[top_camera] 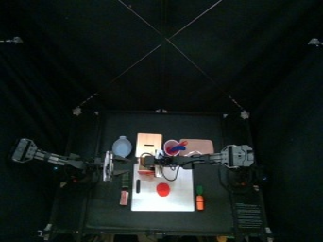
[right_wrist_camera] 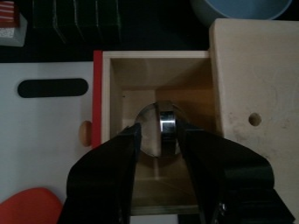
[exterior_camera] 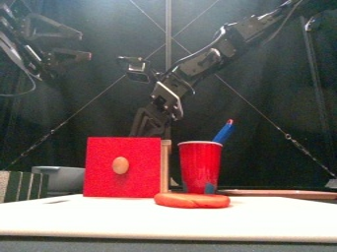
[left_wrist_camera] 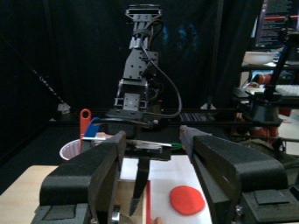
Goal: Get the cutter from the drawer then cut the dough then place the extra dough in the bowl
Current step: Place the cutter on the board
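The pale wooden box [right_wrist_camera: 251, 87] has its red-fronted drawer [right_wrist_camera: 100, 131] pulled out. My right gripper [right_wrist_camera: 162, 133] hangs over the drawer, shut on the round metal cutter [right_wrist_camera: 163, 122]. In the front view the right gripper [exterior_camera: 164, 102] is well above the box [exterior_camera: 122, 167]. The red dough [top_camera: 164, 189] lies flat on the white cutting board [top_camera: 183, 206], in front of the box. The blue-grey bowl [top_camera: 123, 146] stands left of the box. My left gripper [top_camera: 110, 168] hovers open at the board's left, holding nothing.
A red cup [exterior_camera: 200, 165] with a blue knife stands right of the box. A small red toy lies at the board's left edge, a green and an orange block at its right edge. Dark green sushi blocks [right_wrist_camera: 82, 22] sit beyond the drawer front.
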`<state>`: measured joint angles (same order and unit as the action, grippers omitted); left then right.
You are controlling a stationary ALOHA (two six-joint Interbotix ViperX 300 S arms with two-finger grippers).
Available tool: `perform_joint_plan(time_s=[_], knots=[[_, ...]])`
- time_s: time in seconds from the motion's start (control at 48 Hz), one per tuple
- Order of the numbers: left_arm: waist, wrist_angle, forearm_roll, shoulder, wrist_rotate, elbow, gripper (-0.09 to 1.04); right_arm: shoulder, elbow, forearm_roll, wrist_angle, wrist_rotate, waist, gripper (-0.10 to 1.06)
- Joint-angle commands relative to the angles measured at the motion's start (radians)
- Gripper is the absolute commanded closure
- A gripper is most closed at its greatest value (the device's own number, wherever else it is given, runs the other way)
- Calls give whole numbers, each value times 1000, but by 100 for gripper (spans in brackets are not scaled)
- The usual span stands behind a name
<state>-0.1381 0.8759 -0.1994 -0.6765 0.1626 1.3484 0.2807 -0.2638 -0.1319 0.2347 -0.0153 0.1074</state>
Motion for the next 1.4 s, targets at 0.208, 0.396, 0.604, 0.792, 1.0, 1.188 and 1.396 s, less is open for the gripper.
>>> perform_joint_plan(time_s=[0.208,0.396,0.604,0.792,1.0,1.188,1.396], knots=[[-2,9,5,0,-2,-11,6,-11,26,2,-3,-3,14,27],[-2,8,3,0,-2,-8,6,-14,35,2,-3,-3,14,45],[-2,9,0,2,-2,-2,6,-52,81,0,3,0,6,48],[-2,8,-5,0,-3,0,6,-104,98,-9,41,-2,-14,48],[-2,8,-23,0,-3,9,6,-204,74,-12,86,-3,-35,48],[2,8,-40,0,-2,11,6,-341,6,-12,138,-5,-63,48],[17,6,-41,0,-2,12,6,-505,-160,-20,196,-5,-114,48]])
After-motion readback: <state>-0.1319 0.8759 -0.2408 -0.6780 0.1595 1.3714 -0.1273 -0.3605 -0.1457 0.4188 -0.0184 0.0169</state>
